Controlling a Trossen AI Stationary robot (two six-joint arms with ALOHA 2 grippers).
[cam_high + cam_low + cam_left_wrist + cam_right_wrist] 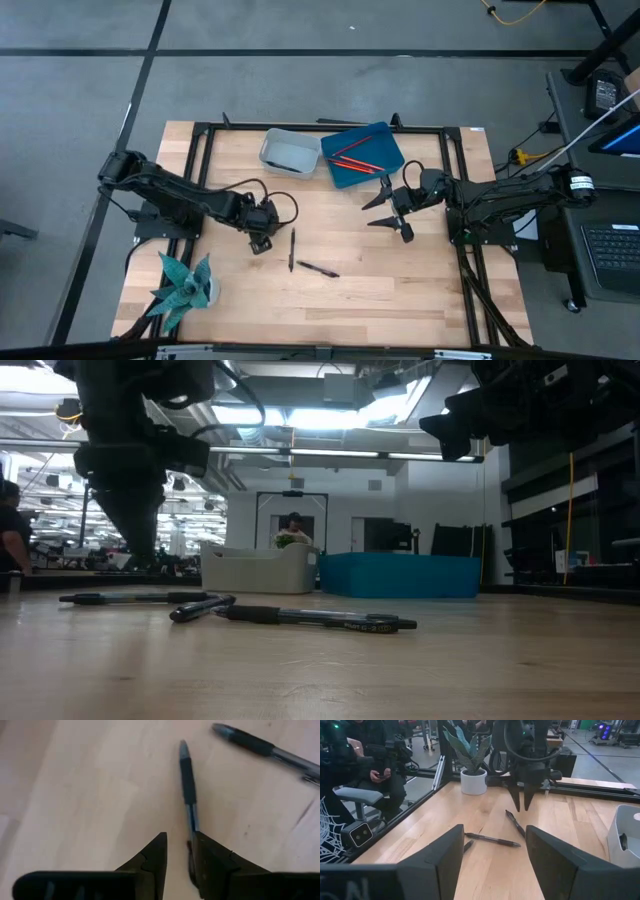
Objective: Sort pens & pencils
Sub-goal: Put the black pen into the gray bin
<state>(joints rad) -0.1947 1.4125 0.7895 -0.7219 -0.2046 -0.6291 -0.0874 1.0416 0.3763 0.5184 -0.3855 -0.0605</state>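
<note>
Low view first: closest to the lens is a pen [315, 618] flat on the table [320, 670], with another pen [200, 607] angled just off its left end and what looks like a third [130, 597] a bit behind. Behind them sit the white bin [258, 570] and the blue tray [405, 575], side by side. The left arm comes down on the left of this picture, with its fingertips in view above the table. There's a person at the left edge of the room and another far back behind the white bin.

High view: the left gripper [262, 243] sits just left of the near pens, well on the near side of the white bin [290, 152]. One pen [292, 249] runs front to back, another [318, 269] lies slanted just beside its lower end. The pencils [352, 155] lie inside the blue tray [362, 154], right of the white bin. The right gripper [388, 212] hangs just below the blue tray, fingers spread wide, holding nothing.

Left wrist: the fingers [155, 857] are slightly apart, tips at the tail of one pen [188, 785]; they don't touch it. A second pen [265, 751] lies beyond.

Right wrist: spread fingers [445, 855] frame two pens [492, 840], the left gripper [521, 802] above them, a potted plant [472, 767] behind, seated people beyond the table. Something dark lies in the white bin [622, 837].
</note>
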